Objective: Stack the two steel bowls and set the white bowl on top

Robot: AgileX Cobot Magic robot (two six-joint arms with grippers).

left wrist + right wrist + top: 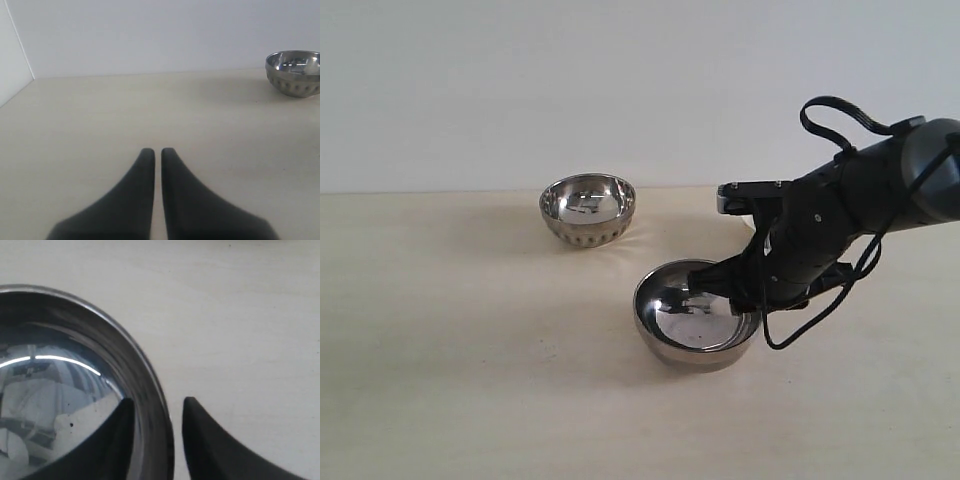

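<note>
Here, the left gripper [157, 152] is poised over bare desk [100, 115], its fingers [144, 172] drawn together to a thin slit with nothing between them. Further right, the ribbed steel bowl [587, 210] stands upright near the desk's back edge, well apart from that gripper. Right of it and nearer the camera sits the smooth steel bowl [697, 318], also upright, the two bowls apart. At far right, the right gripper [738, 298] reaches down to this bowl's rim, fingers parted astride it: one inside the bowl, the other outside, a sliver of desk showing between it and the rim.
</note>
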